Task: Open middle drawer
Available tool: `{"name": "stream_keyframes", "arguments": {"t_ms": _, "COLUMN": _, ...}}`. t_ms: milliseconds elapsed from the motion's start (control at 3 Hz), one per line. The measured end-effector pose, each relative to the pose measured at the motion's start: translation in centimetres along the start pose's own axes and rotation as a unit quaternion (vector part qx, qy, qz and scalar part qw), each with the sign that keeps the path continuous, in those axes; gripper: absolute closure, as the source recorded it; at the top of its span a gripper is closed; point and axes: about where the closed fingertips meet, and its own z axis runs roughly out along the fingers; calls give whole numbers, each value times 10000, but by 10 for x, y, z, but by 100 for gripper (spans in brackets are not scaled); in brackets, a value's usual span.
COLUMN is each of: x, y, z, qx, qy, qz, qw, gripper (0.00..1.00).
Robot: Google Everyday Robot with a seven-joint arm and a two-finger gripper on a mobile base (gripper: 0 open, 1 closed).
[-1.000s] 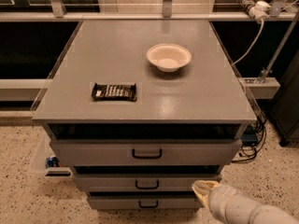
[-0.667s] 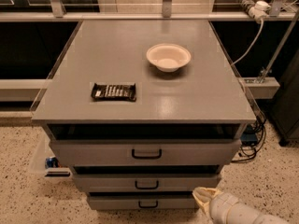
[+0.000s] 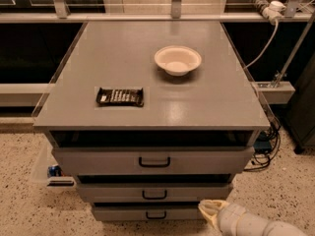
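The claw (image 3: 210,213) sits low, just right of the bottom drawer (image 3: 118,213); it is closed. The middle drawer (image 3: 113,192) lies just above and left of it, its black handle (image 3: 154,194) farther left. Rise slightly, slide left, catch the handle squarely, pull straight out. The top drawer (image 3: 98,160) juts out overhead; room lies behind the claw.
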Motion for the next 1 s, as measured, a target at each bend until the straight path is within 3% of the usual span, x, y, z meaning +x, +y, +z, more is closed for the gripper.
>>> {"name": "stream_keyframes", "arguments": {"t_ms": 333, "x": 26, "y": -21, "z": 59, "qx": -438, "qy": -365, "qz": -249, "qw": 9981, "gripper": 100}}
{"name": "stream_keyframes", "arguments": {"t_ms": 667, "x": 27, "y": -23, "z": 62, "qx": -441, "qy": -396, "qz": -208, "qw": 9980, "gripper": 100}}
{"name": "stream_keyframes", "arguments": {"t_ms": 1000, "x": 19, "y": -38, "z": 69, "qx": -260, "qy": -529, "qz": -260, "qw": 9979, "gripper": 100}}
